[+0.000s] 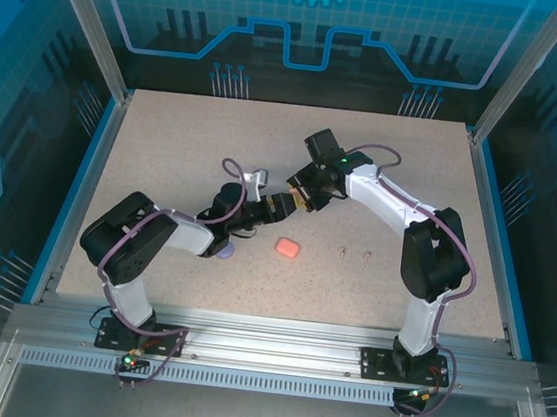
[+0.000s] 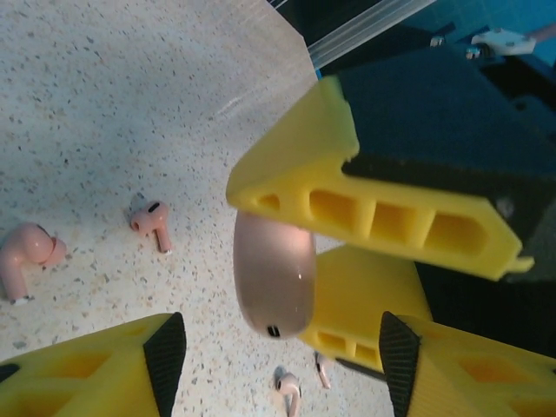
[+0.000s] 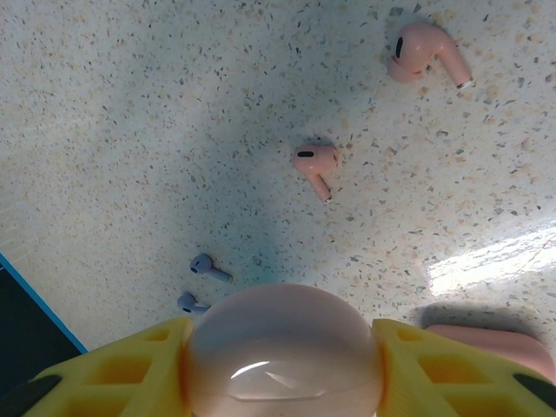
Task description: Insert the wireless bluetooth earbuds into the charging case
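Observation:
A pale pinkish-tan charging case [image 3: 282,356], closed and pebble-shaped, sits clamped between the yellow fingers of my right gripper [image 3: 280,347] above the table. In the left wrist view the same case [image 2: 274,278] hangs end-on just beyond my left gripper [image 2: 282,365], whose black pads [image 2: 165,360] stand apart on either side without touching it. Both grippers meet at the table's middle [image 1: 294,200]. Pink earbuds [image 3: 317,162] [image 3: 426,48] and two lavender earbuds [image 3: 207,267] lie loose on the speckled tabletop below. More pink earbuds [image 2: 149,219] [image 2: 26,252] [image 2: 288,387] show in the left wrist view.
A coral-red case [image 1: 287,248] lies on the table in front of the grippers, and a lavender case [image 1: 225,253] peeks out beside the left arm. Two tiny buds [image 1: 342,249] [image 1: 367,251] lie to the coral case's right. Blue rails [image 1: 85,182] edge the table.

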